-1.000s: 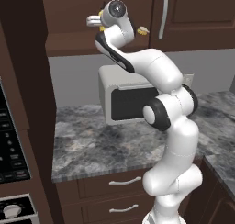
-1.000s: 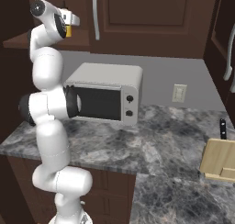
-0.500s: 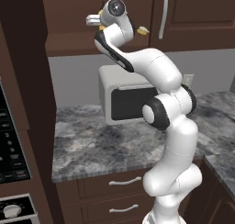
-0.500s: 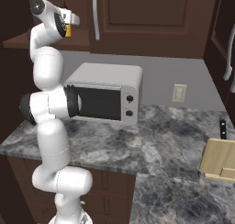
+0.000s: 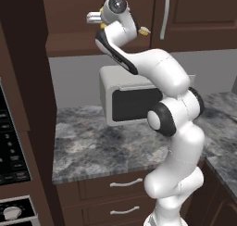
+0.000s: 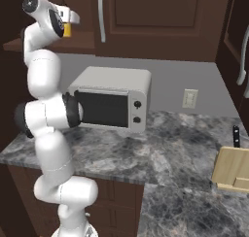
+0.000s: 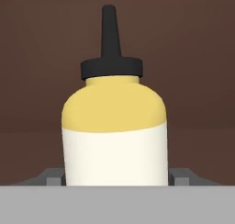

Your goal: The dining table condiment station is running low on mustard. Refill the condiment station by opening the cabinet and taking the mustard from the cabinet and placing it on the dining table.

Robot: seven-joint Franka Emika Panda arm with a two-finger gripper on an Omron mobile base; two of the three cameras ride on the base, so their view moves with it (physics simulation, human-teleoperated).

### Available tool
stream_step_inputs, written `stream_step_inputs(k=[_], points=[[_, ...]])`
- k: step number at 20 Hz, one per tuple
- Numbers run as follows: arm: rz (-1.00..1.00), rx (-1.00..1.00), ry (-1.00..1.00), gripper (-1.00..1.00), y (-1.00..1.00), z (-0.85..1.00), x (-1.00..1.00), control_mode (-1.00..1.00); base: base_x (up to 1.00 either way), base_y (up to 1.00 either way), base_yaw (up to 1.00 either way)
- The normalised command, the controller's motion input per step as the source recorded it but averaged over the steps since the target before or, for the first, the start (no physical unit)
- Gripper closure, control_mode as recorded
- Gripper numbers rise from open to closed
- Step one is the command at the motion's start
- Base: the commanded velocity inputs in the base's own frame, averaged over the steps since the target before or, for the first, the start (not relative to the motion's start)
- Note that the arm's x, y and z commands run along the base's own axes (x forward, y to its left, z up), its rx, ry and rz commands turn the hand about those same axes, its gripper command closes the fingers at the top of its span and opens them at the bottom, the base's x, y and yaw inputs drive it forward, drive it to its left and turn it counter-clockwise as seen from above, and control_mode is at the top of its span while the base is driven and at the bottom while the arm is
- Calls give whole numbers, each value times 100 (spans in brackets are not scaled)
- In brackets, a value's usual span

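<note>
Fingers (image 7: 115,179) closed in, gripping mustard (image 7: 114,126)

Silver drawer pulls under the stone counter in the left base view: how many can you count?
2. One drawer pull is on the upper drawer, the other pull on the drawer below it. The arm may hide more to the right.

This is a kitchen; a white microwave (image 6: 111,97) sits on a grey stone counter (image 6: 170,148); dark brown cupboards (image 6: 155,17) hang above; drawers (image 5: 115,197) sit below; an oven (image 5: 14,174) stands left; a knife block (image 6: 232,169) rests nearby.
</note>
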Motion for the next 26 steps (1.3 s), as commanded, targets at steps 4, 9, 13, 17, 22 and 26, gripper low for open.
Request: stream_step_inputs(k=[4,9,13,17,22,26], points=[[3,-3,-16,100,2,0,-100,-100,0,0,0],[1,-3,-7,100,0,-4,-100,-100,0,0,0],[6,0,-6,100,0,0,-100,-100,0,0,0],[20,0,-2,100,-2,0,-100,-100,0,0,0],[26,0,0,100,-70,-19,-100,-100,0,0,0],[26,1,0,100,-89,-8,-100,-100,0,0,0]])
